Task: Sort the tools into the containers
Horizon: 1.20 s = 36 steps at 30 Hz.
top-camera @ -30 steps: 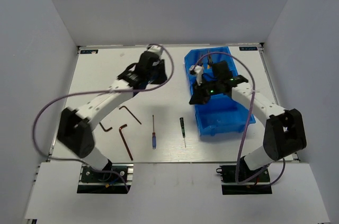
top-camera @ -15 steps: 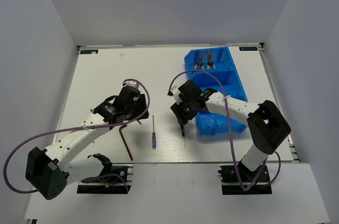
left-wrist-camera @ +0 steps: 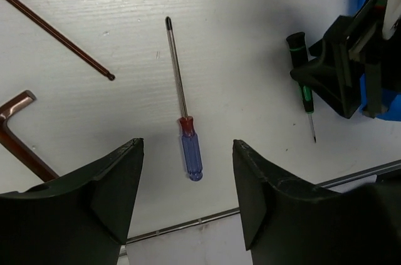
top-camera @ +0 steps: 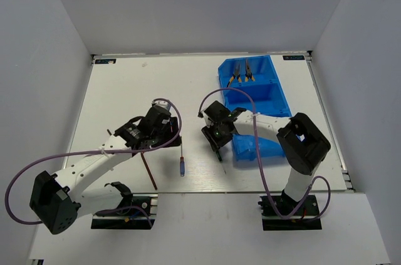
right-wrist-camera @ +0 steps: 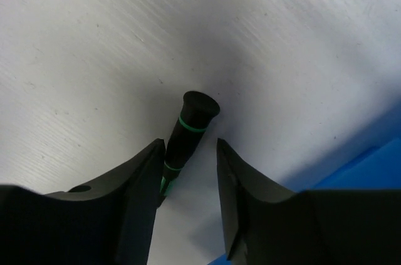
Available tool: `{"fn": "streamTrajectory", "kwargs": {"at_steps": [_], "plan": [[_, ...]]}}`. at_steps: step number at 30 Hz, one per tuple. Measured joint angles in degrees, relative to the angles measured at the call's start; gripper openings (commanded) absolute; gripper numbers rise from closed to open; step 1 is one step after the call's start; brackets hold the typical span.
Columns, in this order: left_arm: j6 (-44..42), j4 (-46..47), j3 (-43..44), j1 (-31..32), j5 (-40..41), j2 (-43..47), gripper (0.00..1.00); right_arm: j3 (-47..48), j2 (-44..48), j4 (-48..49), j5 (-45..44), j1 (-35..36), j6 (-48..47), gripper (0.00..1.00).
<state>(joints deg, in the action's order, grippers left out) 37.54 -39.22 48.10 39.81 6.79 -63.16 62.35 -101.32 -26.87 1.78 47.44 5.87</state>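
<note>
Left gripper (left-wrist-camera: 188, 150): wide open, hanging over the table (top-camera: 125, 89), holding nothing. The blue-red screwdriver (left-wrist-camera: 192, 157) lies flat straight under the gap, handle between the two fingers (left-wrist-camera: 106, 196), not touching either, shaft running away from the hand. Off that hand's left side there is a thin hex key (left-wrist-camera: 59, 32), and nearer in a brown hex key (left-wrist-camera: 22, 136), partly cut off by the finger.

Right gripper (right-wrist-camera: 188, 151): down at the table, jaws apart and straddling the black-green screwdriver (right-wrist-camera: 190, 124). The handle end pokes out past the fingertips. The gap is wider than the handle, so it's not clamped. One finger looks close to the handle, but I can't tell if it's touching.

The blue bin (top-camera: 285, 107) sits just beside the right gripper, on its outer side. Both pliers (top-camera: 241, 72) lie side by side in the bin's far compartment, well beyond that hand. I can't make out anything in the other two compartments from the overhead view, and the arm covers part of the near one.
</note>
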Motion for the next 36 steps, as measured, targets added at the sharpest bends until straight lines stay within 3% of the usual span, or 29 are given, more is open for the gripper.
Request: {"fn": "streamTrajectory", "kwargs": {"at_steps": [4, 8, 9, 15, 21, 27, 36], "plan": [[0.68, -0.20, -1.92, 1.09, -0.11, -0.04, 0.64, 0.07, -0.24, 0.15, -1.31, 0.39, 1.40, 0.38], [1.40, -0.55, -4.81, 2.19, -0.28, -0.07, 0.61, 1.27, -1.27, -0.74, -2.47, 0.61, 2.62, 0.14], [1.53, -0.59, -5.40, 2.51, -0.35, -0.11, 0.61, 1.79, -1.64, -1.11, -2.40, 0.59, 2.95, 0.01], [2.78, 0.55, -7.26, 5.51, -1.29, -3.17, 0.62, 6.40, -3.06, -3.41, 1.09, -0.92, 0.59, 0.00], [3.96, 2.21, -7.32, 8.66, -1.46, -6.86, 0.67, 18.53, -0.92, -3.96, 7.69, -6.64, -9.09, 0.00], [5.66, 4.35, -7.32, 10.93, -1.22, -8.59, 0.69, 25.86, 3.50, -4.50, 9.77, -15.54, -24.00, 0.00], [6.82, 6.54, -4.94, 13.20, 0.26, -17.16, 0.69, 23.71, 3.28, -10.51, 9.18, -30.69, -47.87, 0.00]]}}
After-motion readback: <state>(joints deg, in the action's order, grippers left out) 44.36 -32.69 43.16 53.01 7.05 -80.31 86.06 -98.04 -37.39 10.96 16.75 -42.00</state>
